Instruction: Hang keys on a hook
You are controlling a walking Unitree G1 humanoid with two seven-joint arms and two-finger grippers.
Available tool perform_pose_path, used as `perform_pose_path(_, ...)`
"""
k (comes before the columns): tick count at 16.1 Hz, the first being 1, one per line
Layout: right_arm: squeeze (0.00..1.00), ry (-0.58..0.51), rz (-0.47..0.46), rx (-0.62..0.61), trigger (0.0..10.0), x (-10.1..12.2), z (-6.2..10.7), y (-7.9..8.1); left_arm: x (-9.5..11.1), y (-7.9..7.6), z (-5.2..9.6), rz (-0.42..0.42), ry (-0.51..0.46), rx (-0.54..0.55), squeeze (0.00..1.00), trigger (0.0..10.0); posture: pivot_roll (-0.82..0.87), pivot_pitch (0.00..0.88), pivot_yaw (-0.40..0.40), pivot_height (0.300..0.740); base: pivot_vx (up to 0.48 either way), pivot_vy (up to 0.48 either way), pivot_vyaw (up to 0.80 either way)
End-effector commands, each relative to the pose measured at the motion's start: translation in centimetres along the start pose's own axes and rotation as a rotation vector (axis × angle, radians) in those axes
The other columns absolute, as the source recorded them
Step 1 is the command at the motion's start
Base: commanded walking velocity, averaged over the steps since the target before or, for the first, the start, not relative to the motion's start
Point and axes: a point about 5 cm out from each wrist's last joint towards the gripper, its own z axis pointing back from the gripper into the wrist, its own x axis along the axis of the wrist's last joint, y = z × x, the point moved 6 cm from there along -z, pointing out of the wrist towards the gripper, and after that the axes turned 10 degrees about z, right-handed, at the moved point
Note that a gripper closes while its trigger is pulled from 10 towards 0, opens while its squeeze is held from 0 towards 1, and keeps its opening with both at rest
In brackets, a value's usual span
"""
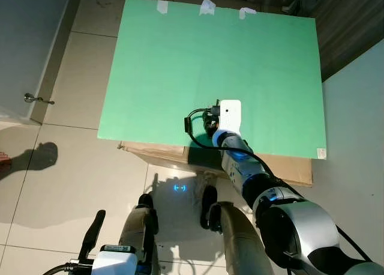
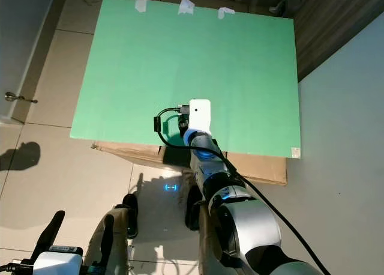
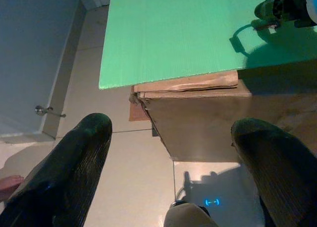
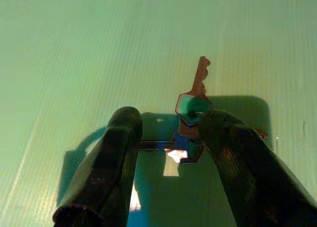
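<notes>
So I'm looking down at a big green board (image 1: 216,65) lying flat on a cardboard box (image 1: 288,167), tiled floor (image 1: 72,167) all around it. Three bits of white tape (image 1: 207,6) sit along the board's far edge. A grey door (image 1: 24,41) is off to the left with a small metal door stop (image 1: 36,98) on the floor near it, and there's a white wall (image 1: 360,137) on the right with dark wood panelling (image 1: 348,23) further back. My own legs and feet (image 1: 146,202) show at the near edge, plus a little blue light (image 1: 179,188) glowing on the tiles between them.

The right gripper (image 4: 168,152) is out over the near part of the board, just past the box edge. From the head cameras the white wrist housing (image 1: 230,114) blocks the fingertips, so I can't see the keys there. The right wrist camera sorts that out: the fingers (image 4: 106,157) are spread apart, and the keys (image 4: 194,105) lie flat on the green right by the tip of one finger, one brownish key pointing away. Whether that finger is actually touching them, I can't tell.

The left gripper (image 3: 171,152) hangs low by my left side over the floor, fingers wide open, holding nothing. Its camera catches the box's side and the board's near left corner.
</notes>
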Motion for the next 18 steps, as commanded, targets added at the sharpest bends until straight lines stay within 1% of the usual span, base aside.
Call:
perform_pose_path(1,0.0,0.051,0.004,0.007,10.0,-2.0,0.6,0.8,-0.4,-0.3,0.7,0.007,0.034,-0.002,0.0,10.0,0.28,0.497,-0.048,0.74,0.0,0.0,0.0)
perform_pose_path(7,0.0,0.056,0.033,-0.022,10.0,-2.1,0.6,0.4,-0.4,-0.4,0.7,0.009,0.037,-0.004,0.0,10.0,0.29,0.507,-0.045,0.74,0.0,0.0,0.0)
perform_pose_path(10,0.0,0.098,-0.014,-0.044,10.0,-3.0,0.8,0.2,-0.5,-0.4,0.8,0.009,0.042,-0.004,0.0,10.0,0.29,0.515,-0.045,0.74,0.0,0.0,0.0)
perform_pose_path(11,0.0,0.133,-0.05,-0.047,10.0,-3.8,0.9,0.2,-0.5,-0.4,0.8,0.009,0.044,-0.004,0.0,10.0,0.29,0.516,-0.045,0.74,0.0,0.0,0.0)
perform_pose_path(13,0.0,0.166,-0.072,-0.046,10.0,-4.7,1.2,0.3,-0.5,-0.3,0.8,0.007,0.046,-0.005,0.0,10.0,0.29,0.521,-0.045,0.74,0.0,0.0,0.0)
perform_pose_path(18,0.0,0.17,-0.082,-0.037,10.0,-4.8,1.2,0.5,-0.4,-0.5,0.8,0.007,0.045,-0.009,0.0,10.0,0.28,0.524,-0.043,0.74,0.0,0.0,0.0)
